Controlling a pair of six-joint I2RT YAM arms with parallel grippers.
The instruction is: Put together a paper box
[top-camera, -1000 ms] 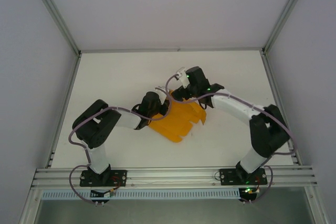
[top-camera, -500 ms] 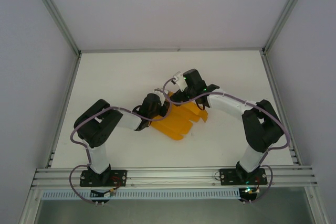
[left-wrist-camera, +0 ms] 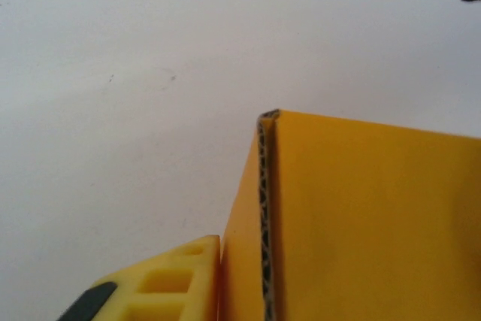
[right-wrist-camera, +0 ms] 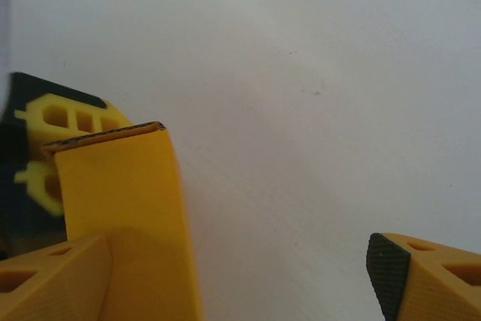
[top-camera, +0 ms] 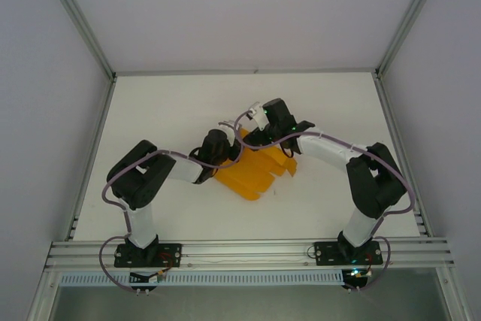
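Note:
The paper box (top-camera: 254, 171) is an orange-yellow card sheet lying mid-table, with one flap raised at its far left end. My left gripper (top-camera: 222, 143) is at that end. In the left wrist view one yellow finger (left-wrist-camera: 169, 280) presses flat against the raised flap (left-wrist-camera: 361, 231), the left gripper (left-wrist-camera: 240, 291) is shut on it, and the card hides the other finger. My right gripper (top-camera: 262, 130) hovers at the sheet's far edge. In the right wrist view the right gripper (right-wrist-camera: 240, 268) is open wide, the flap (right-wrist-camera: 128, 216) stands by its left finger (right-wrist-camera: 45, 280), and nothing lies between its fingers.
White tabletop (top-camera: 173, 110) lies on all sides of the sheet, bounded by an aluminium frame (top-camera: 94, 148) and grey walls. Both arm bases sit on the near rail (top-camera: 248, 249).
My right gripper has come down closer to the sheet's far edge. The sheet and my left gripper have barely moved.

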